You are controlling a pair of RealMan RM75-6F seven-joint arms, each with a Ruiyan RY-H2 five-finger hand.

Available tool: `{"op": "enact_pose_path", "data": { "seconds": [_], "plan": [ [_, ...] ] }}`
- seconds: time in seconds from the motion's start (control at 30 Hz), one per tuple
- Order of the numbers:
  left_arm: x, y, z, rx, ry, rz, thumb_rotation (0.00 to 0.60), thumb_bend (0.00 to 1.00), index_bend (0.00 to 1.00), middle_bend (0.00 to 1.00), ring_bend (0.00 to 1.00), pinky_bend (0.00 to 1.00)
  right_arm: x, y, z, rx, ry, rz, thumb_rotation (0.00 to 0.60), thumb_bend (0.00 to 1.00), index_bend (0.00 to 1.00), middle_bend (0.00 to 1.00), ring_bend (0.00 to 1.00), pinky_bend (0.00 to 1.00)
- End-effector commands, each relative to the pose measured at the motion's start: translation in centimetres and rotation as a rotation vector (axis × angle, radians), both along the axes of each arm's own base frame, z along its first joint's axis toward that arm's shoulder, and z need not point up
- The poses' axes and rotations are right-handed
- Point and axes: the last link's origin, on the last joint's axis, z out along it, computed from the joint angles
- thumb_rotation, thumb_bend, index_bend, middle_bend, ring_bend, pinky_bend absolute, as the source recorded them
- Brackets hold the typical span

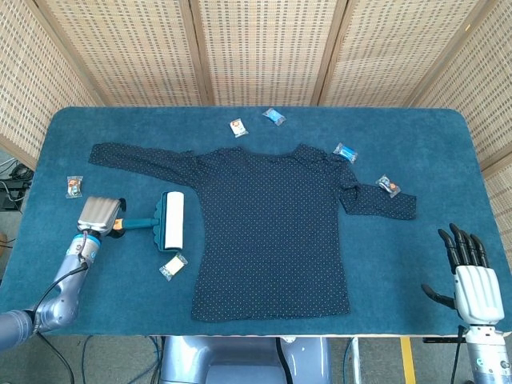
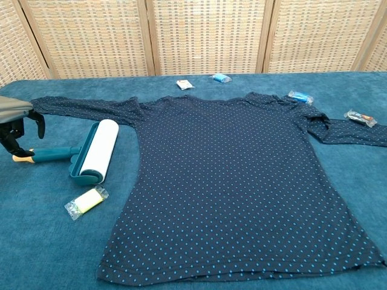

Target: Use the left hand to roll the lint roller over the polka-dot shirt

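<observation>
The dark polka-dot shirt (image 1: 272, 224) lies flat in the middle of the blue table, sleeves spread; the chest view shows it too (image 2: 230, 181). Left of it lies the lint roller (image 1: 172, 222), a white roll in a teal frame, its teal handle (image 2: 51, 154) ending in an orange tip that points left. My left hand (image 1: 99, 214) hovers over that tip, fingers (image 2: 39, 124) arched down on either side and apart, gripping nothing that I can see. My right hand (image 1: 472, 280) is at the front right edge, fingers spread and empty.
Small wrapped packets lie scattered: one (image 1: 173, 266) just in front of the roller, one (image 1: 74, 186) near the left edge, two (image 1: 238, 127) behind the collar, two (image 1: 389, 186) by the right sleeve. A wicker screen stands behind the table.
</observation>
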Motion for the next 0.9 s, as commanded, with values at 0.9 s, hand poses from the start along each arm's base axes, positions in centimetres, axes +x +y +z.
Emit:
{"op": "enact_pose_path", "data": {
  "seconds": [0.9],
  "plan": [
    [0.2,0.6,-4.0,-0.068,0.080,-0.047,0.600,0.67,0.62,0.92,0.81,0.72,-0.2,-0.2,0.0,-0.007,0.005,-0.004,0.600,0.13,0.00,0.00,0.00,0.00]
  ]
}}
